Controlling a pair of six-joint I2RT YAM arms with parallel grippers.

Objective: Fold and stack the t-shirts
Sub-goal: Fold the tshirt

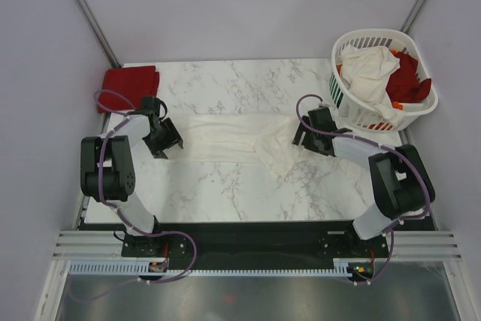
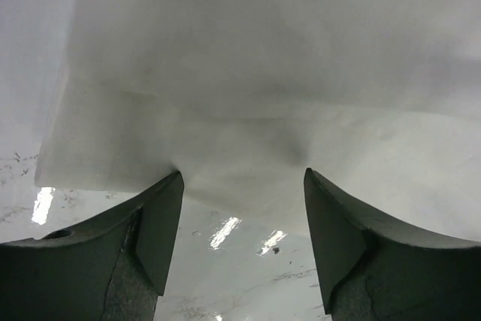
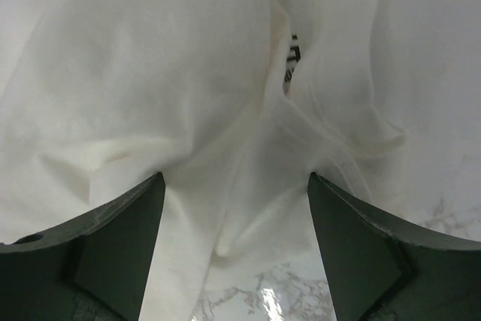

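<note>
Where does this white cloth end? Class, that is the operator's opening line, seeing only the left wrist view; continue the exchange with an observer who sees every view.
Observer: The cream t-shirt lies spread across the table, reaching the right gripper.
Operator: Is that gripper holding it?
Observer: No, it is open over the bunched end.
Operator: Any other shirts?
Observer: A red t-shirt lies at the table's far left corner.

Bright even light, glare on table (image 2: pixel 225 234), wrist cams soft-focus
</note>
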